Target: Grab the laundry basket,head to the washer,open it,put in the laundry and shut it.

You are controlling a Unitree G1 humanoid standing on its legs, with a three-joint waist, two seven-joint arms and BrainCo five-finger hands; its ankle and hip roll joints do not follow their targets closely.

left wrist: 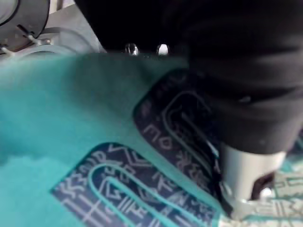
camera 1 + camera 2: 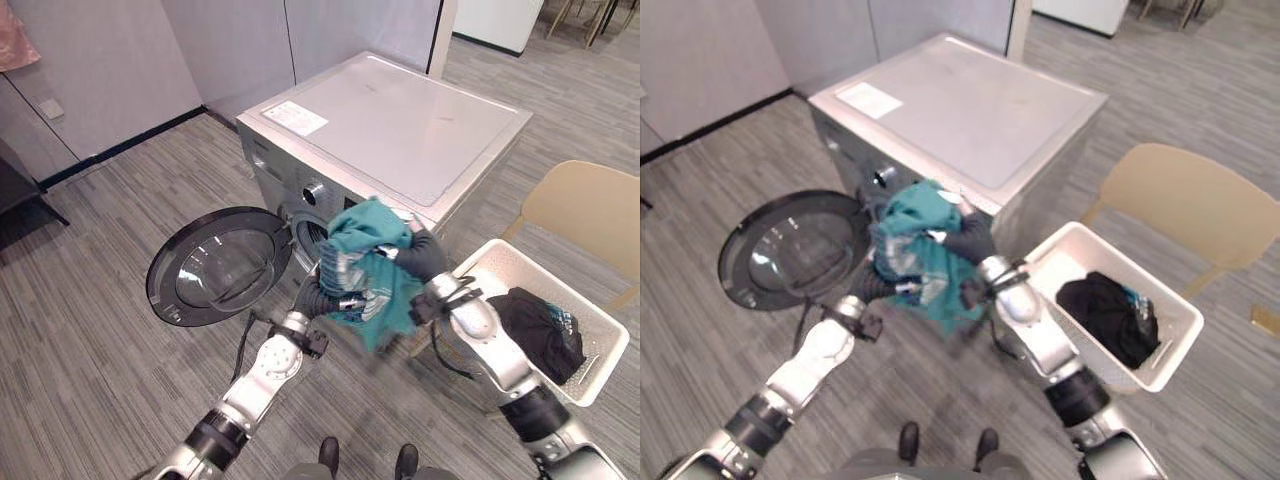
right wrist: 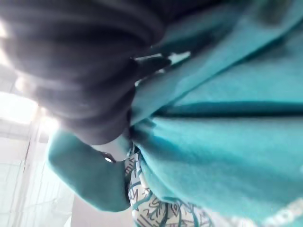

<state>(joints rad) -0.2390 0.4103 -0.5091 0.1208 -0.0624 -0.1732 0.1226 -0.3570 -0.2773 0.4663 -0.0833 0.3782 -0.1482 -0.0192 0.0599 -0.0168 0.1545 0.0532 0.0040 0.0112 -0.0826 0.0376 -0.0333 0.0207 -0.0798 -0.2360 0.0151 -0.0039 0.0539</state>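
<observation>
Only the right (image 2: 424, 255) hand is gripping the teal cloth (image 2: 365, 265) just before the washer (image 2: 400, 130) opening, the left hand nearer it.

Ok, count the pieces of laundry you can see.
2: a teal garment held up at the open washer, and a dark garment in the white basket. More may lie hidden underneath.
</observation>
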